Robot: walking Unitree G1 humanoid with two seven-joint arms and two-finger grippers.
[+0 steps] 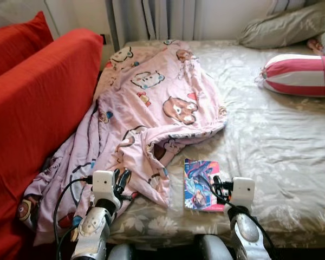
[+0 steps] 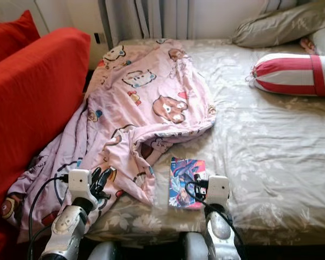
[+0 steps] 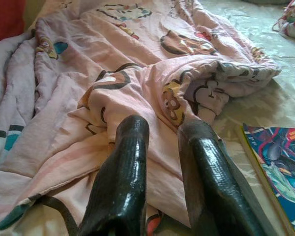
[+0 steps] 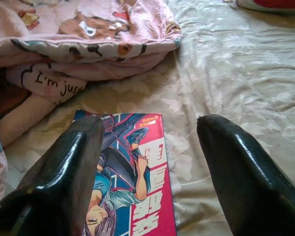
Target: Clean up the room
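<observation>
A pink cartoon-print blanket (image 1: 151, 103) lies crumpled over the left half of the bed (image 1: 271, 146) and spills off its left edge. A colourful comic book (image 1: 200, 184) lies flat on the sheet near the front edge, just right of the blanket's hem. My left gripper (image 1: 121, 180) hovers low over the blanket's front corner; in the left wrist view its fingers (image 3: 130, 147) stand a narrow gap apart with the blanket (image 3: 137, 73) beyond them. My right gripper (image 4: 150, 120) is open wide just above the near right part of the book (image 4: 132, 167), holding nothing.
A red sofa (image 1: 38, 108) stands tight against the bed's left side. A red-and-white striped bolster (image 1: 298, 75) and a grey pillow (image 1: 287, 27) lie at the far right. Curtains (image 1: 151, 19) hang behind. The sheet's right half is bare.
</observation>
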